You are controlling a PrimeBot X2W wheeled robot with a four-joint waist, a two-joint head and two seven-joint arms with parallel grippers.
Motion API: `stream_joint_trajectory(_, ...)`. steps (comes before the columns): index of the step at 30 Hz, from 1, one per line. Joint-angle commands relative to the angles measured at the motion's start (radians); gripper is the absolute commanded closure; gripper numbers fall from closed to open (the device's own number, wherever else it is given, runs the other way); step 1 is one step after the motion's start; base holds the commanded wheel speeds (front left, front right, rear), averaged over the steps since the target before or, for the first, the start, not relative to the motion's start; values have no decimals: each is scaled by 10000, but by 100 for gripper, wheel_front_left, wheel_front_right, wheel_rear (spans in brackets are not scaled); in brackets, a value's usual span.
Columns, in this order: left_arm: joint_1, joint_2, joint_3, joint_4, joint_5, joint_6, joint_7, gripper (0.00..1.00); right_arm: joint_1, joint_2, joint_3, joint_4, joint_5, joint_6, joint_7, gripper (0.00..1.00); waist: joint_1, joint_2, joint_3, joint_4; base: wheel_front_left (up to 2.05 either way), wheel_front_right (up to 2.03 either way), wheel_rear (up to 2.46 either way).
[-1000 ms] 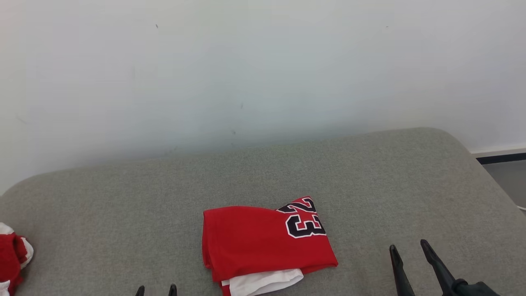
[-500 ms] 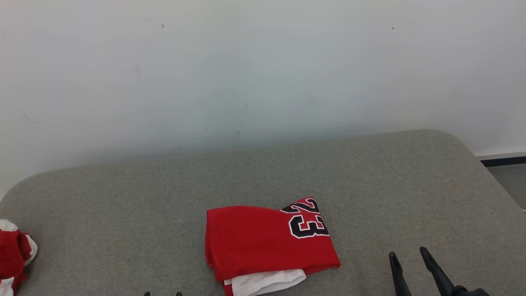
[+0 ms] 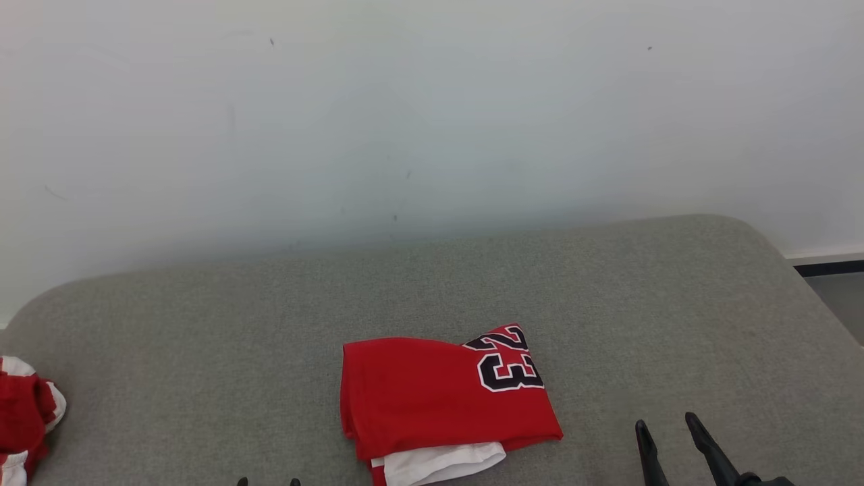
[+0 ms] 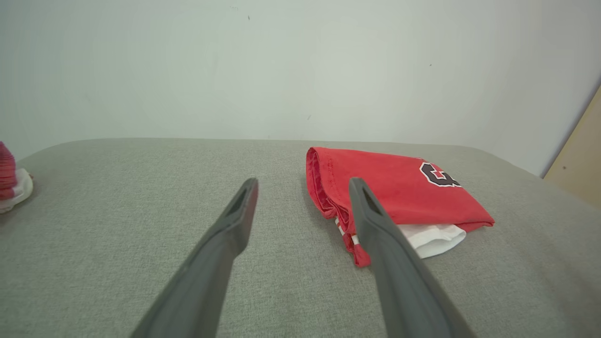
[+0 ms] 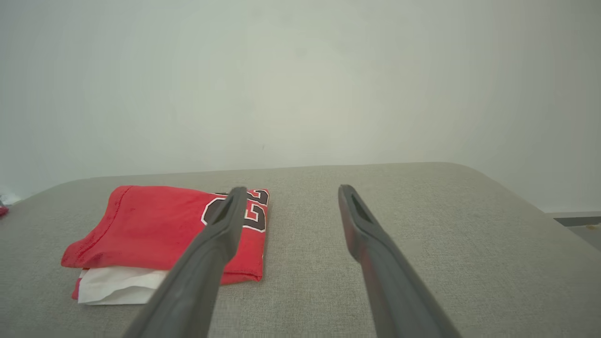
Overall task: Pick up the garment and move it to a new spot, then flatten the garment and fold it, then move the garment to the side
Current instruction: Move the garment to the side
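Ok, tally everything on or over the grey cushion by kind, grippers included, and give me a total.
Folded red garment: 1
Red-and-white cloth bundle at the left edge: 1
Open grippers: 2, the left gripper and the right gripper
Total: 4

Two garments [image 3: 432, 398] [image 3: 23, 418], two pincers [image 4: 303, 185] [image 5: 291, 192], one cushion [image 3: 202, 324]

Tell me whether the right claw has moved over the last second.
Yes. Against the folded red garment, which shifted only slightly with the camera, the right claw has drawn back down the head view, toward the robot.
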Motion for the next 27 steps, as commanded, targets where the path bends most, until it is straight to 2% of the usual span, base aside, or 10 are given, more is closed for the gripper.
stream_joint_trajectory(1, 124, -22, -2, 22, 79, -63, -41, 0, -11, -15, 87, 123, 129, 2, -12, 0, 0, 1, 11, 62, 0, 0, 0)
stream_joint_trajectory(7, 33, -33, -114, 50, 154, -101, -41, 0, -603, -141, 708, 1245, 814, 2, -12, 0, 0, 1, 93, 337, 0, 0, 0)
stream_joint_trajectory(15, -209, -34, -396, -20, 221, -122, -41, 0, -2175, -338, 1558, 3231, 2706, 2, -9, 0, 0, 1, 502, 907, 0, 0, 0)
stream_joint_trajectory(20, -332, -34, -539, -50, 209, -127, -41, 0, -3048, -524, 1840, 3975, 3736, 2, -9, 0, 0, 1, 826, 1255, 0, 0, 0)
stream_joint_trajectory(27, -538, -33, -806, -37, 171, -86, -41, 0, -4111, -997, 2562, 4736, 6249, 2, -9, 0, 0, 1, 1304, 1757, 0, 0, 0)
